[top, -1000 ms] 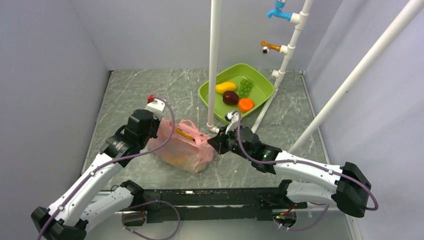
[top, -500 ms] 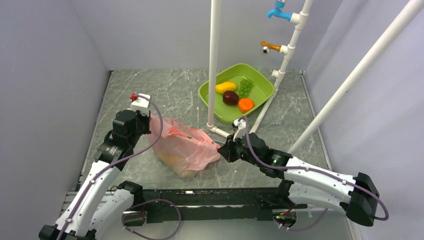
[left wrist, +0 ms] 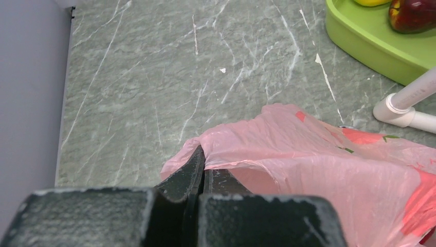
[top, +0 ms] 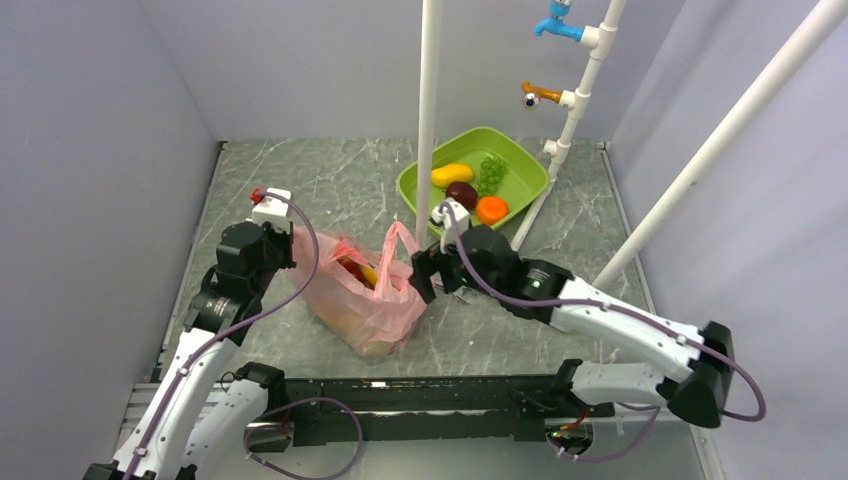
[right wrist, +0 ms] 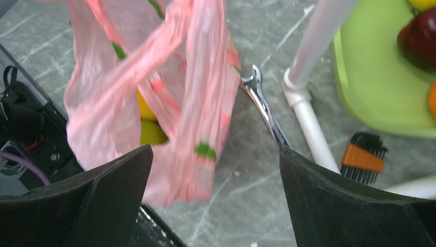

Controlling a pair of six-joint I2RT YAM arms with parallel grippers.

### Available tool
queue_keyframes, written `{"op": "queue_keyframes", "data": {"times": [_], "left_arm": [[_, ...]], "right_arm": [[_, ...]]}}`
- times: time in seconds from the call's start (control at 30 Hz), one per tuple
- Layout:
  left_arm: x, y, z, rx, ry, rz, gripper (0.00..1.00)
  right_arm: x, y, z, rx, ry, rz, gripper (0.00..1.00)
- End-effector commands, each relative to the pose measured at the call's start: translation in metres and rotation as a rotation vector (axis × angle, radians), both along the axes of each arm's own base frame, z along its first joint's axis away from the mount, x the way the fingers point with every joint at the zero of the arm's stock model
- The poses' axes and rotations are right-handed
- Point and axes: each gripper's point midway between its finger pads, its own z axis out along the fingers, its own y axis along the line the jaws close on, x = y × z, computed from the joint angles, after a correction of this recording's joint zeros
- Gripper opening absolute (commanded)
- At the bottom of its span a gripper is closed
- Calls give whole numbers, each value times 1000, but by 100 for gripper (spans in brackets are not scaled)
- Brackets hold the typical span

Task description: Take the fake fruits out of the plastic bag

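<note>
Sitting inside the plastic bag (top: 365, 300), fake fruits (right wrist: 152, 133) show as yellow-green blurs, probably all there; none out yet. Bag lies between both grippers: left gripper (left wrist: 201, 172) pinched together on its rim, arm bent low; right gripper (right wrist: 216, 150) spread wide, bag's handle loop just ahead of its tips.

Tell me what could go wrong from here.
1. The left jaws pinch only a thin fold of the plastic bag; it could slip and the mouth close.
2. The right jaws, wide open, hang by the loop handle and may snag it instead of a fruit.
3. A wrench lies beside the bag and could get knocked.
</note>
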Motion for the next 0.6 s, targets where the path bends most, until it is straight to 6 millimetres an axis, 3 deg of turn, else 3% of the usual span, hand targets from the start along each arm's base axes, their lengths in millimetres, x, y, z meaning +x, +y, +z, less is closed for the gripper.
{"op": "queue_keyframes", "data": {"times": [0.0,0.17,0.27,0.37,0.47,0.5,0.53,0.57], "left_arm": [[2,-7,14,-22,-68,-42,0],[2,-10,14,-25,-68,-60,0],[2,-11,15,-27,-70,-62,0],[2,-5,15,-26,-71,-28,0],[3,14,16,-11,-76,82,0],[-10,27,39,-22,-156,141,0],[0,34,20,-16,-84,212,0],[0,44,18,-10,-76,274,0]], "right_arm": [[20,30,18,-39,-50,54,97],[17,71,36,39,-54,201,99],[24,82,34,40,-69,224,98],[14,90,43,76,-71,313,83],[-8,96,73,189,-153,448,60],[-11,96,84,223,-189,468,50],[-11,94,97,252,-225,462,33],[-7,94,109,275,-252,446,19]]}}
